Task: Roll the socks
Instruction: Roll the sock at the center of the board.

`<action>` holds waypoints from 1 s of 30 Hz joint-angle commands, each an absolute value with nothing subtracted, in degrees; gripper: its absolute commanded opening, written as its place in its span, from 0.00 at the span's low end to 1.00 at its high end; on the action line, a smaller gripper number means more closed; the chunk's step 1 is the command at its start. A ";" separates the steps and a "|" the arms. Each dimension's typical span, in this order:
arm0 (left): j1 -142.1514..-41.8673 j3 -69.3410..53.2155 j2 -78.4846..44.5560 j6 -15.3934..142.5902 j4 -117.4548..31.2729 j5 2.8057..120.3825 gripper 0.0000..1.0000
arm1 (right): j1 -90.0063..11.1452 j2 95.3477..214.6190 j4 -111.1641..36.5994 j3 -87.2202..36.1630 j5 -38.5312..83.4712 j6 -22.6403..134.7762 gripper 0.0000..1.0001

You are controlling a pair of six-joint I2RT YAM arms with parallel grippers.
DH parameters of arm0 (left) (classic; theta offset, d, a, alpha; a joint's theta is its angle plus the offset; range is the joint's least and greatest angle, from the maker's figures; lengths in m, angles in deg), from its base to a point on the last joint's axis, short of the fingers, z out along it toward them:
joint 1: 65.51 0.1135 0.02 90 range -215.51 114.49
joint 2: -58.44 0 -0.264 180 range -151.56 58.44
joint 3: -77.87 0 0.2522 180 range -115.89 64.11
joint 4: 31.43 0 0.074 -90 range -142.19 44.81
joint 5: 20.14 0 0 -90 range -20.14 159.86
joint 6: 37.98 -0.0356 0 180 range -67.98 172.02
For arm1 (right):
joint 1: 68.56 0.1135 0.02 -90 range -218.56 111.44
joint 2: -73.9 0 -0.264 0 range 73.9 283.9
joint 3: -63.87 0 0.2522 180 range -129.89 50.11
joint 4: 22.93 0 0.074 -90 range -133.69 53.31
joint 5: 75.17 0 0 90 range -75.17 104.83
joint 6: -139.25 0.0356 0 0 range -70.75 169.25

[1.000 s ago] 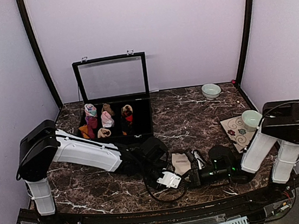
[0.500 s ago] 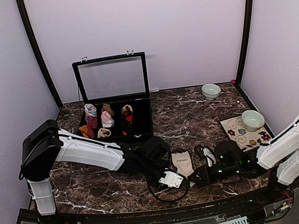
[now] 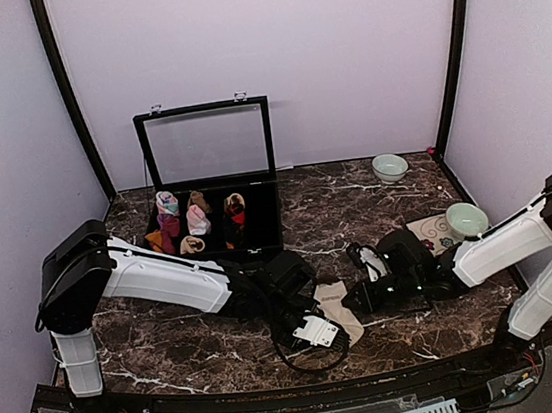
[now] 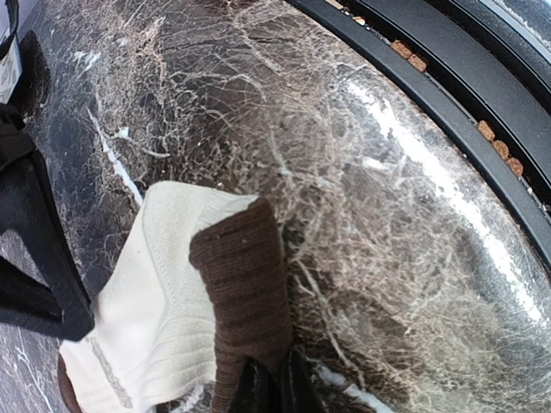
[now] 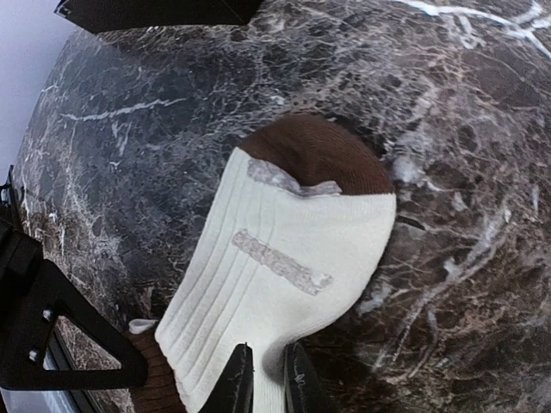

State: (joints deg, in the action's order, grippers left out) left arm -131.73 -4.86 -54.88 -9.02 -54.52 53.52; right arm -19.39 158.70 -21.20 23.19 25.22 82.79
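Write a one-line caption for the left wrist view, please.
Left gripper pinches the brown cuff of a cream sock lying on the dark marble table.

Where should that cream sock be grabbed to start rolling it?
Probably the brown cuff, approached low from the sock's near end. It is folded back over the cream sock, making a thick raised edge, while the rest lies flat on the table. The left gripper is shut on it.
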 commanded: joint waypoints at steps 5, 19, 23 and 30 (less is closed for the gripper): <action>-132.39 -2.39 -57.66 -8.26 -65.50 53.85 0.00 | -19.97 167.03 -17.27 20.78 31.06 81.44 0.06; -132.99 -2.80 -57.09 -7.47 -70.08 52.96 0.00 | -23.66 167.23 -19.30 16.61 21.51 75.69 0.05; -132.65 -3.60 -58.28 -6.33 -71.02 52.06 0.00 | -23.62 160.95 -15.37 20.86 24.36 74.83 0.19; -131.07 -9.27 -61.26 -4.99 -77.16 47.69 0.00 | -19.28 146.06 -13.20 31.33 19.66 76.74 0.31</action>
